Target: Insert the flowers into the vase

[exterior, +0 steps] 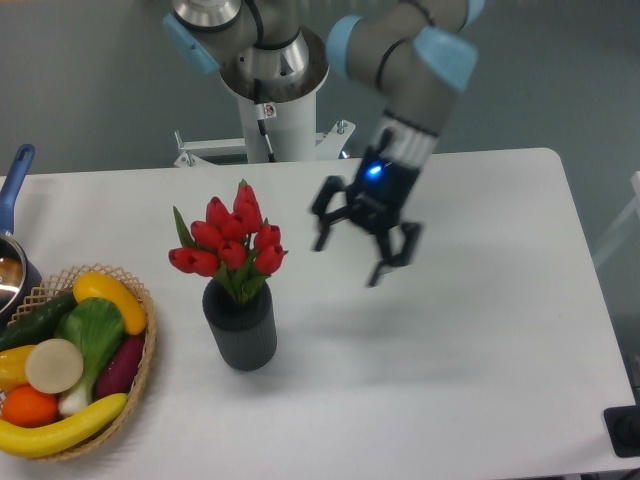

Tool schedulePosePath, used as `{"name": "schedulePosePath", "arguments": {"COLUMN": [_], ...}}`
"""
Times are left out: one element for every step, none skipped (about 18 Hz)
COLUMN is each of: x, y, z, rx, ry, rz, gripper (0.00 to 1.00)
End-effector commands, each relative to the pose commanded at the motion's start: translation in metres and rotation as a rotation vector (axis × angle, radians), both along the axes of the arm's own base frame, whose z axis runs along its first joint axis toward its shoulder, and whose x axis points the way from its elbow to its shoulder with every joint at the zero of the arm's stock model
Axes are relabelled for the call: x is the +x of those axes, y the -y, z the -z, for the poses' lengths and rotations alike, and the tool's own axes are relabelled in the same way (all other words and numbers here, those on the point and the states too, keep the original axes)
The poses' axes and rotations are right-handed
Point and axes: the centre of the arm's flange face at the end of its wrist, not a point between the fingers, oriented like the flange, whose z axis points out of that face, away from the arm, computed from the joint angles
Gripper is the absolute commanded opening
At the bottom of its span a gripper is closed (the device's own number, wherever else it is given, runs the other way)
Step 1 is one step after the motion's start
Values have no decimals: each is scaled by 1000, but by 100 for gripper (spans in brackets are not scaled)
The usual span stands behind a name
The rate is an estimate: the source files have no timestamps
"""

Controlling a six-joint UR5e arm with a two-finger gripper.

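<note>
The flowers (231, 244), a bunch of red tulip buds with green leaves, stand upright with their stems down inside the vase (241, 326). The vase is dark grey and cylindrical and rests on the white table left of centre. My gripper (352, 257) hangs above the table to the right of the bunch, well apart from it, its fingers spread open and empty.
A wicker basket (143, 310) with fruit and vegetables sits at the table's left front. A pot with a blue handle (15, 180) is at the far left edge. The arm's base (272, 90) stands behind the table.
</note>
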Motion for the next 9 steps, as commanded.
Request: {"name": "schedulePosePath", "arguments": {"x": [-13,-25,-35,-43,-47,-50,-50,-51,-55], "y": [10,19,29,40,50,56,66,81,95], "z": [-11,-23,-32,-39,-45,-47,-52,-57,-59], "rx": [5,8,-5,-37,-82,-130,-182,-241,-284], "ry": [-21,-54,-93,-137,-173,-192,-214,-234,-238], "rz": [-25,-39,-47,-53,-57,-51,-47,-47,-38], "gripper": [100,100,100,100,100,100,100,100,100]}}
